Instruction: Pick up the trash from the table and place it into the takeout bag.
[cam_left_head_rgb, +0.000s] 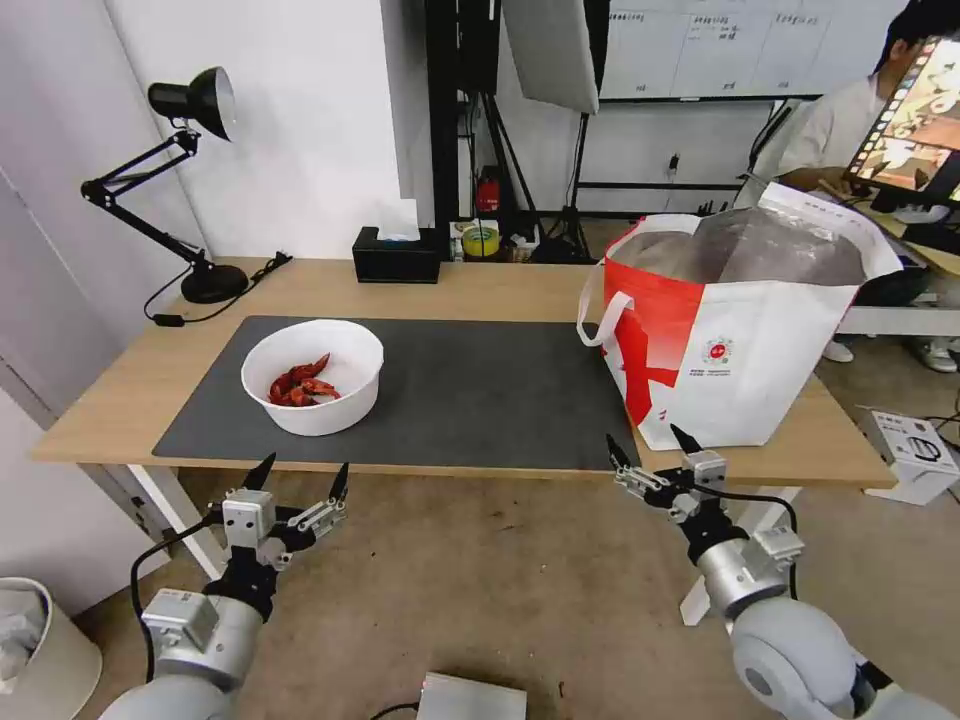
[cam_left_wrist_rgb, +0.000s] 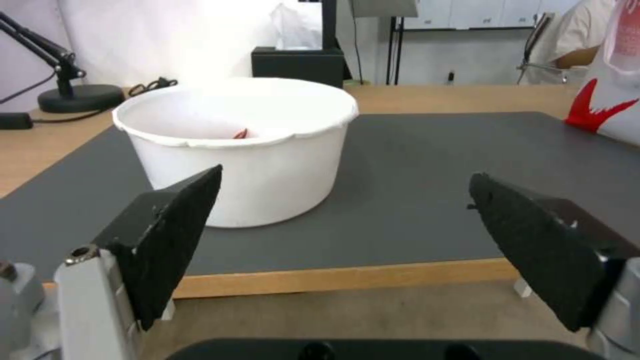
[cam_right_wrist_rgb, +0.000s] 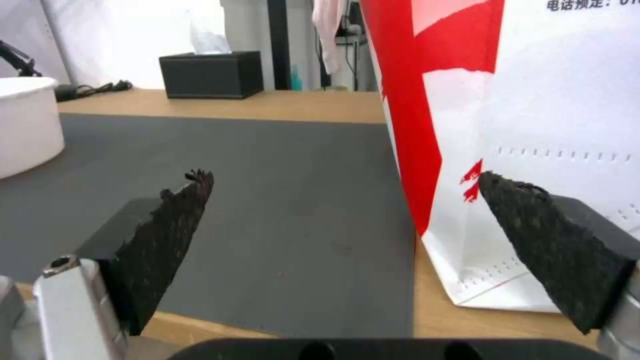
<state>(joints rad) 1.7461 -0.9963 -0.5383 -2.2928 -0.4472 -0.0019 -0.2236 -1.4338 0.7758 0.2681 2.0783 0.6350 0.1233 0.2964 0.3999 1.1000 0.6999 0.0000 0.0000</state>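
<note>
Fingers (cam_left_wrist_rgb: 177, 240) of left gripper (cam_left_head_rgb: 299, 479) spread wide, empty, held just short of table's (cam_left_head_rgb: 520, 285) front edge and raised above it; aimed straight at bowl (cam_left_head_rgb: 313, 376), presumably so wall of bowl can pass between pads on a forward reach. Fingers (cam_right_wrist_rgb: 170, 240) of right gripper (cam_left_head_rgb: 643, 450) likewise spread wide, holding nothing; parked off front edge near right-hand corner, just before bag (cam_left_head_rgb: 735, 335), facing bag's near wall.

Bowl seated on mat (cam_left_head_rgb: 480, 390), toward mat's left front corner, upright; red shells (cam_left_head_rgb: 298, 383) lying in its bottom, well below rim, so unlikely to spill if kept level.

Bag standing upright at right end of tabletop, partly on mat's right edge; mouth open upward, foil lining showing, handle (cam_left_head_rgb: 603, 320) hanging on left side; open top evidently left clear for a drop from above.

Lamp (cam_left_head_rgb: 180, 180) at back left corner and tissue box (cam_left_head_rgb: 397, 255) at back edge, both well apart from bowl.
</note>
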